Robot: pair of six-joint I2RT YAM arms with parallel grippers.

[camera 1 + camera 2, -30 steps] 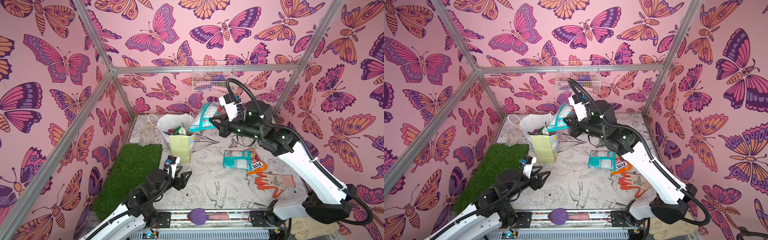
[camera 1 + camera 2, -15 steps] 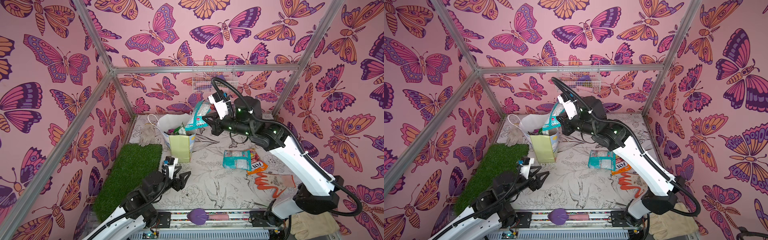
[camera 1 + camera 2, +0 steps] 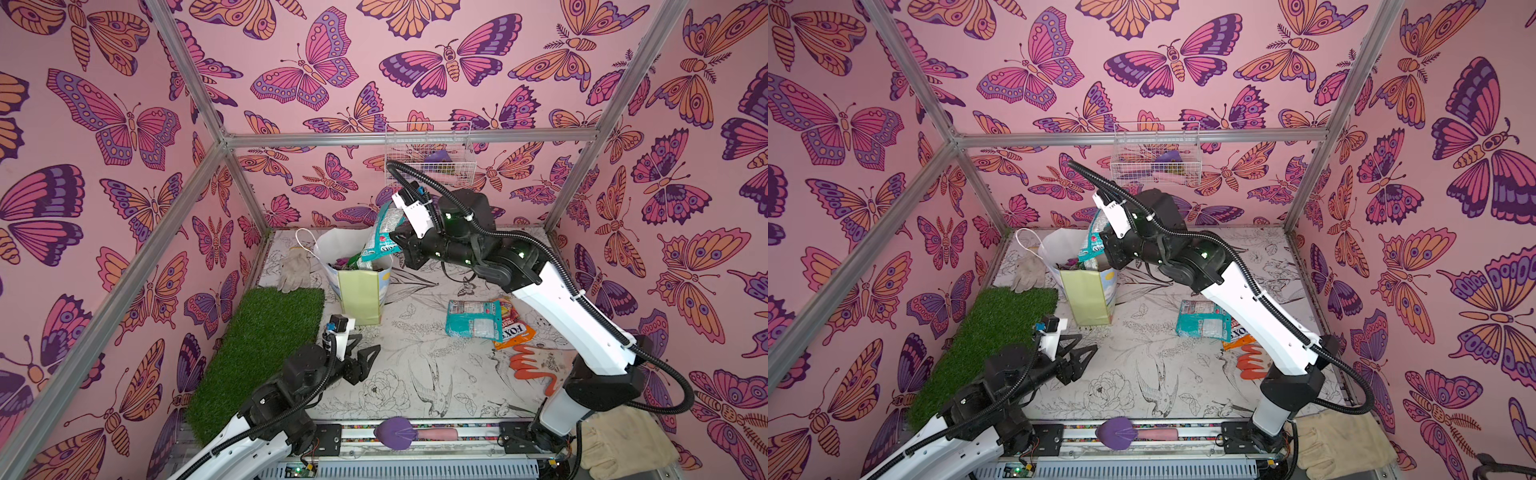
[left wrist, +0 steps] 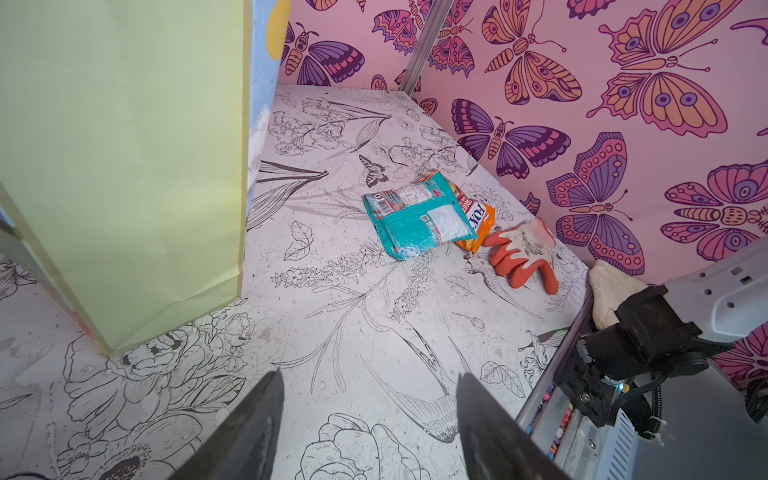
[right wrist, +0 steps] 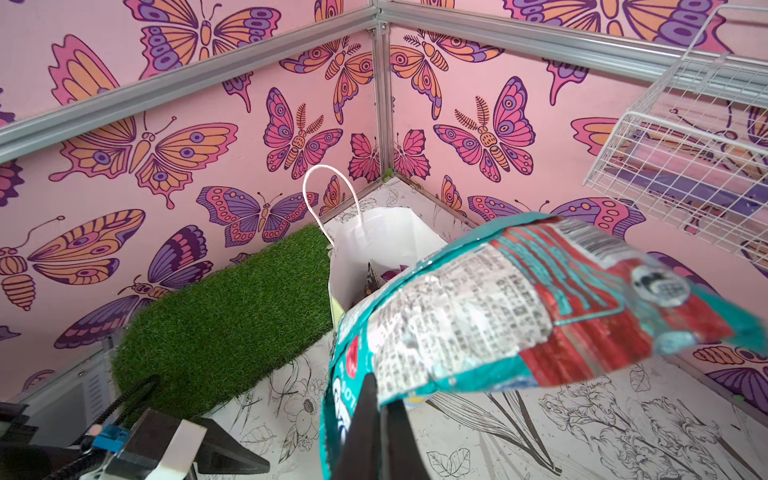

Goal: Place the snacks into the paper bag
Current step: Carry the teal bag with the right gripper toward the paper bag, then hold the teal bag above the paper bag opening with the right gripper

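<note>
The right wrist view alone shows the right gripper [image 5: 380, 401] pinched tight on the edge of a teal packet [image 5: 519, 316], its two dark fingers pressed together on the film. In both top views that grip is hidden behind the packet and the arm. A top view shows instead where the packet hangs: tilted over the open mouth of the paper bag [image 3: 359, 297], its lower end at the rim, though I cannot tell whether it touches. The left wrist view adds a second teal packet [image 4: 415, 220] lying flat on the table [image 4: 353, 316], partly on an orange Fox's bag [image 4: 478, 220], with an orange-and-grey glove [image 4: 525, 249] just beside them. It also shows the left gripper [image 4: 370, 376], jaws spread with nothing between them, low over the table near the bag's foot. The held packet is crinkled and shiny, teal with a red band and a silvery panel of small print. The bag stands upright, white inside with a pale yellow-green side and a white cord handle, and purple and green packets [image 3: 345, 262] lie in it. The table bears black line drawings of flowers and birds. A grass mat [image 3: 257, 345] lies left of the bag with a grey-white glove [image 3: 295, 268] at its far end, and a wire basket [image 3: 428, 153] hangs on the pink butterfly walls [image 3: 124, 124].
</note>
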